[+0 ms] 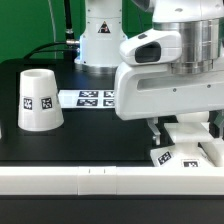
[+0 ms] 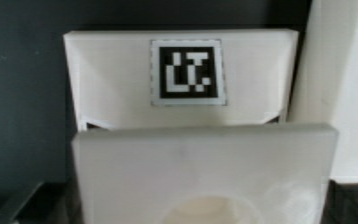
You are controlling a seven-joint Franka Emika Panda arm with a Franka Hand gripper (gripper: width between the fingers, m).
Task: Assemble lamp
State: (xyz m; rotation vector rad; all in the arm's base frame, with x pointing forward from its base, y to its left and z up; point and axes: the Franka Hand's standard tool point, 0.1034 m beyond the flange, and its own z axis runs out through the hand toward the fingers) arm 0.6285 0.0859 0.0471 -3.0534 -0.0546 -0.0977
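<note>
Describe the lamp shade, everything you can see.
The shade is a white tapered cup, matte plastic by its look, standing upright with its narrow end up on the black table at the exterior view's left. Two black-and-white square tags face the camera. The marker board lies close beside it; contact cannot be told. Nothing holds it.

The arm (image 1: 185,35) was glossy white with rounded shells. A grey band ringed its upper joint, and one housing carried a grey oval inset. Its pedestal (image 1: 100,40) was a white flared column. The gripper (image 1: 183,128) had a boxy white body and thin dark fingers (image 1: 152,130). Black cables (image 1: 45,48) ran behind the pedestal.
</note>
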